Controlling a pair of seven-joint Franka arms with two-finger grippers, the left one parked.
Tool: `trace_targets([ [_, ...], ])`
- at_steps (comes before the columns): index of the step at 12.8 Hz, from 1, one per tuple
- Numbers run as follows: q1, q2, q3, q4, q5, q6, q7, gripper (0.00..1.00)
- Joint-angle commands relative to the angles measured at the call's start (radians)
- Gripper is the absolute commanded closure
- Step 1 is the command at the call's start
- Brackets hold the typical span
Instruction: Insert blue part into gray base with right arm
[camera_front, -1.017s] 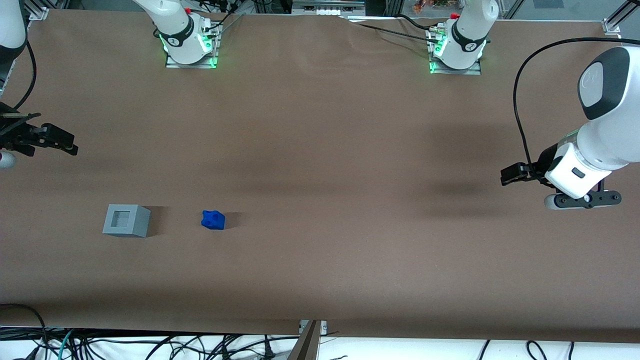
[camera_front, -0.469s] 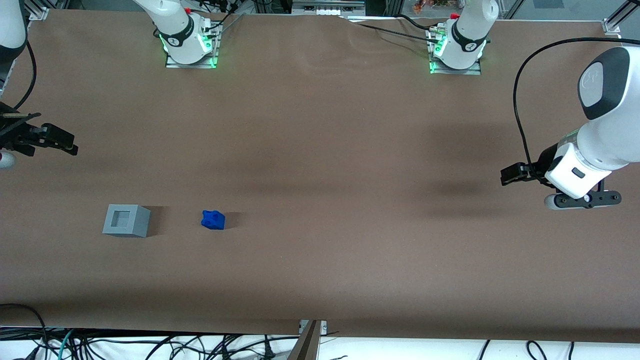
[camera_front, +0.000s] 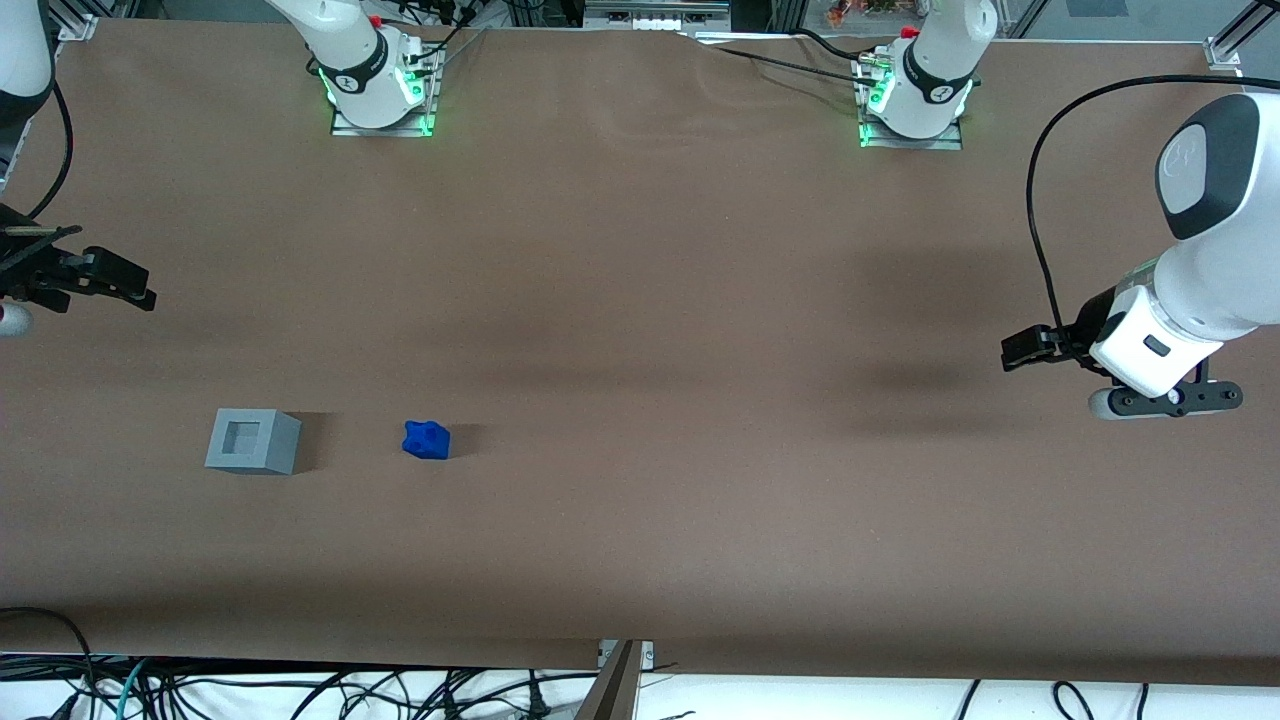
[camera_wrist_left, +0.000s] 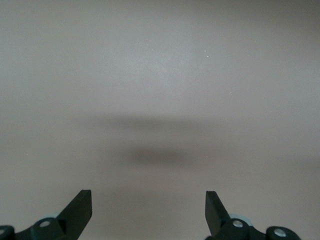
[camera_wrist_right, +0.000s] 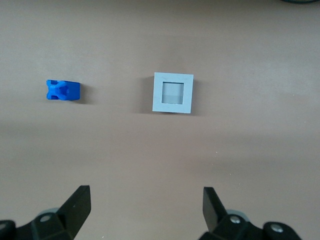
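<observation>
Bright-blue notched plastic part (camera_front: 426, 439) beside the light-grey recessed cube base (camera_front: 253, 440) near the brown tabletop's front edge; the black gripper (camera_wrist_right: 145, 212), spread wide and well above, is not touching it.

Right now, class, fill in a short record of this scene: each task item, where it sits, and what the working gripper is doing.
blue part: on the brown table, beside the base, apart from it
gray base: upright, square recess empty
right arm's gripper: open, holding nothing, farther from the front camera than both items, at the working arm's end
insertion: not yet begun
</observation>
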Motion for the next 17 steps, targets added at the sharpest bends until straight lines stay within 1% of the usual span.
trace_targets([
  [1, -0.011, -0.005, 0.012, 0.009, 0.009, -0.010, 0.007, 0.01],
  [11, -0.011, -0.005, 0.012, 0.009, 0.013, -0.010, 0.008, 0.01],
  [14, -0.005, 0.018, 0.015, 0.008, 0.010, -0.009, 0.002, 0.01],
  [16, 0.038, 0.054, 0.015, 0.008, 0.004, 0.005, 0.004, 0.01],
  [17, 0.039, 0.064, 0.015, 0.008, 0.010, 0.022, 0.002, 0.01],
])
